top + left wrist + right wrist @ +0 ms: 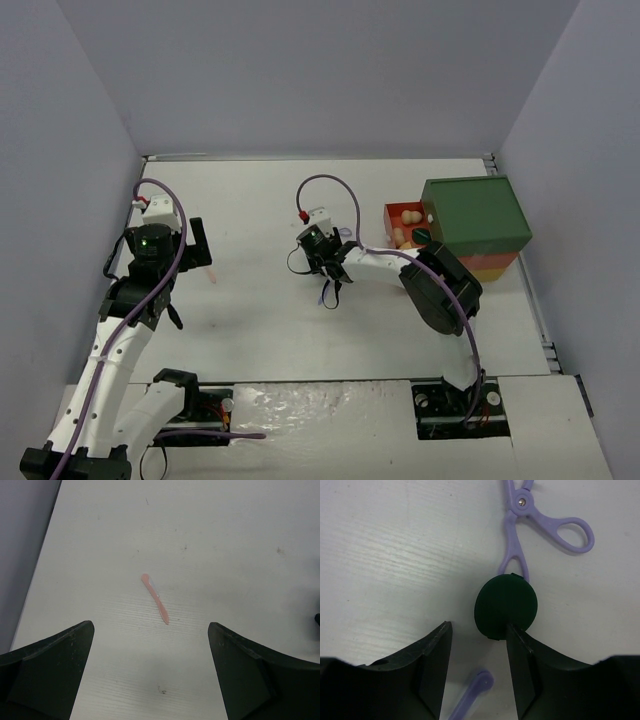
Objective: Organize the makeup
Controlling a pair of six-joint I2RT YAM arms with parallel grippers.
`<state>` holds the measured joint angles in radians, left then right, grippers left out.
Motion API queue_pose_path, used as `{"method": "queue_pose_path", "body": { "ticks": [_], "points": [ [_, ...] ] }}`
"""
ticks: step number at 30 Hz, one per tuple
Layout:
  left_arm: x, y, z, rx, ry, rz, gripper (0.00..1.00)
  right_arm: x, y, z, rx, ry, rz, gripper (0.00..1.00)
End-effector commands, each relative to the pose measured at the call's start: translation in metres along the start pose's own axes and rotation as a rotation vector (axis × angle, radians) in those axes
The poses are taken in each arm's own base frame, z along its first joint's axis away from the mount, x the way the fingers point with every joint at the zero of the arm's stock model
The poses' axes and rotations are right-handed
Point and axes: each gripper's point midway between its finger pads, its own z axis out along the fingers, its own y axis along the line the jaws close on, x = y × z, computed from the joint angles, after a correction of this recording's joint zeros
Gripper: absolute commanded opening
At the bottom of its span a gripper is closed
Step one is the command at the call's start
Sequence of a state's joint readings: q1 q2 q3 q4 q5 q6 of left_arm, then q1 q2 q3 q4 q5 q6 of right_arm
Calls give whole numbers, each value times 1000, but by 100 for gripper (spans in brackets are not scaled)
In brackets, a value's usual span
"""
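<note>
A pink stick [155, 598] lies flat on the white table, just ahead of my left gripper [150, 630], which is open and empty above it; the stick also shows in the top view [211, 272] beside that gripper [190, 275]. My right gripper [477, 630] is open, low over the table. A dark green disc [506, 607] lies at its right finger [530, 670], which overlaps the disc's edge. A lilac scissor-like tool [540, 520] lies beyond the disc, and a lilac stick tip [475, 690] lies between the fingers. In the top view the right gripper [330, 288] is mid-table.
The green-topped box [475, 212] stands at the right, its red drawer [392, 212] pulled out leftward with tan sponges [411, 215] and a dark green disc [421, 235] inside. Grey walls close in the table on the left, back and right.
</note>
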<state>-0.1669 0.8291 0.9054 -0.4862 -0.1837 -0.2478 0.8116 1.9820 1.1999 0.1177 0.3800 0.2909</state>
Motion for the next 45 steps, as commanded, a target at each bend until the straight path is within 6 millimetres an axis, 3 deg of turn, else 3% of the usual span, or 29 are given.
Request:
{"method": "queue_pose_path", "body": {
  "ticks": [1, 10, 18, 21, 27, 32, 37, 41, 45],
  "points": [
    [-35, -2, -9, 9, -93, -46, 97, -34, -8, 2, 88, -108, 71, 44],
    [-35, -1, -9, 8, -94, -46, 97, -27, -13, 10, 136, -99, 63, 37],
    [-35, -2, -9, 9, -94, -46, 97, -28, -19, 7, 160, -106, 65, 10],
    [-35, -1, -9, 8, -95, -46, 97, -38, -19, -6, 143, -129, 68, 1],
    [-35, -2, -9, 9, -94, -46, 97, -79, -23, -54, 74, -220, 93, 0],
    [-34, -2, -8, 9, -92, -45, 97, -107, -51, -104, 89, -291, 101, 0],
    [-34, -2, -8, 11, -89, -45, 97, -121, -98, -142, 120, -346, 139, 0],
    [-34, -3, -8, 15, -89, -45, 97, -118, -144, -143, 115, -331, 220, 0],
    [-33, -4, -6, 20, -83, -43, 97, -107, -168, -138, 105, -297, 259, 0]
  ]
}}
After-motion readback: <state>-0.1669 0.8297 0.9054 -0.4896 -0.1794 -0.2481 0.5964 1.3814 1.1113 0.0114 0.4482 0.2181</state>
